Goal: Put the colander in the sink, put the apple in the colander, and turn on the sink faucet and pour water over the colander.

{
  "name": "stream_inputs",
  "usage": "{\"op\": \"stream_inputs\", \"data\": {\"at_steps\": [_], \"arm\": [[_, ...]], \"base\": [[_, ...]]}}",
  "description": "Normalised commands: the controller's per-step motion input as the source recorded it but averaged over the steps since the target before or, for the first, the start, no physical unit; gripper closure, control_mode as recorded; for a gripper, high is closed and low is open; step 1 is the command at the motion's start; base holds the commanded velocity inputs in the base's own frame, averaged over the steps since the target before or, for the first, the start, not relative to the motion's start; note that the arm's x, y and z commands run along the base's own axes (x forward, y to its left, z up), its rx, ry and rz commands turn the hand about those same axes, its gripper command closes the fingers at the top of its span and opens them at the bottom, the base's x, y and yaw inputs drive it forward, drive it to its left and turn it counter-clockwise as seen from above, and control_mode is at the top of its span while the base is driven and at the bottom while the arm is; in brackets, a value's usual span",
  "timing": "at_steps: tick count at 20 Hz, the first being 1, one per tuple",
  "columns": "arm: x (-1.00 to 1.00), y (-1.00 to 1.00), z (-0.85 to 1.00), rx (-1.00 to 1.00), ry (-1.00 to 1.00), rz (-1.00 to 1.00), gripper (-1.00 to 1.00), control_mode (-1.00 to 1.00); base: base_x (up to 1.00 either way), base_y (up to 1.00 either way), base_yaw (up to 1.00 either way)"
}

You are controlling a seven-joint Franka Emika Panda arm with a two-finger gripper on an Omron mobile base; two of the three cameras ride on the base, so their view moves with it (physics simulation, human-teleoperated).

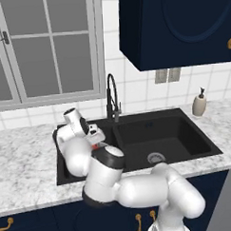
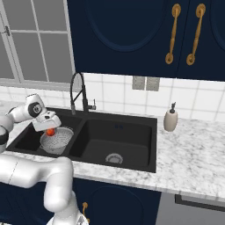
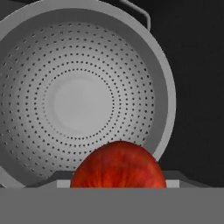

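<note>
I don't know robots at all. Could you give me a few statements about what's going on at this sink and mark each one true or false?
1. The colander sits in the left basin of the sink. True.
2. The apple lies on the colander's bottom. False: it is held in the gripper above the colander.
3. Water runs from the sink faucet. False: no stream is visible.
4. A soap dispenser stands on the counter right of the sink. True.
5. The colander is empty inside. True.
</note>
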Motion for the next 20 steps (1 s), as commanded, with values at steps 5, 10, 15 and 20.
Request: {"op": "stream_inputs", "data": {"at_steps": [5,10,15,20], "arm": [[0.54,-0.01,-0.38,0.01,0.1,0.02,1.0,-1.0],[0.24,0.01,-0.5,0.05,0.15,0.05,1.0,-1.0],[0.19,0.05,-0.41,0.08,0.07,0.06,1.0,-1.0],[0.07,0.12,-0.46,0.08,0.02,0.06,1.0,-1.0]], "base": [[0.0,0.0,0.0],[0.0,0.0,0.0],[0.0,0.0,0.0],[0.0,0.0,0.0]]}}
